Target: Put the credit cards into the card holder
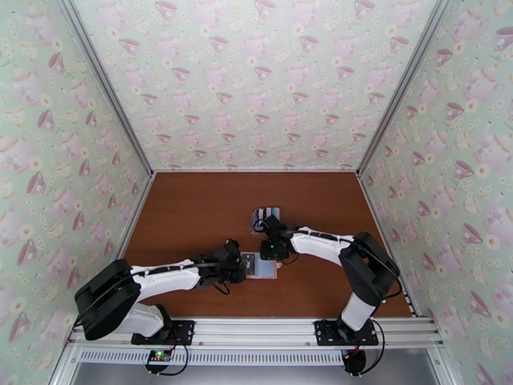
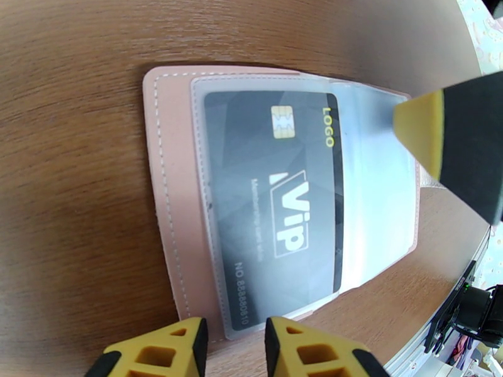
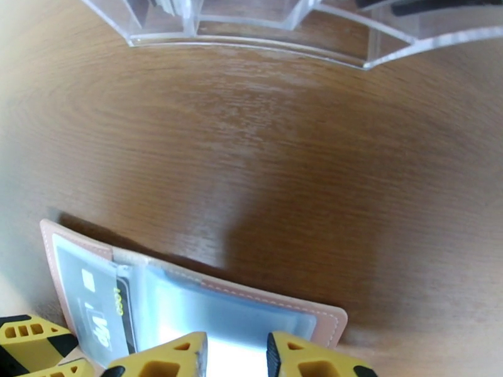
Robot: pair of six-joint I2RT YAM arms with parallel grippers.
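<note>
Your card holder (image 2: pixel 170 202) lies open on the table (image 3: pixel 283 152), right under both end effectors. One black card (image 2: pixel 276 202) is already tucked in its clear sleeve, just in front of the left end effector (image 2: pixel 236 347).

The left end effector has its jaws a little apart and nothing between them. It sits at the near edge of the holder. The right end effector (image 3: pixel 237 356) is also a little open and holds nothing. Its fingertip (image 2: pixel 421 127) is right at the far side of the sleeve. I cannot tell if it presses down.

The other credit cards (image 1: pixel 266 214) stand in the clear rack (image 3: pixel 251 32), straight ahead of the right end effector.

I think the next job is to fetch one more card. Let the left end effector pin the pink edge so the holder cannot slide. Lift the right one straight up first, so it does not drag the floppy sleeve. Pinch the next card by its short end and slide it in flat.
</note>
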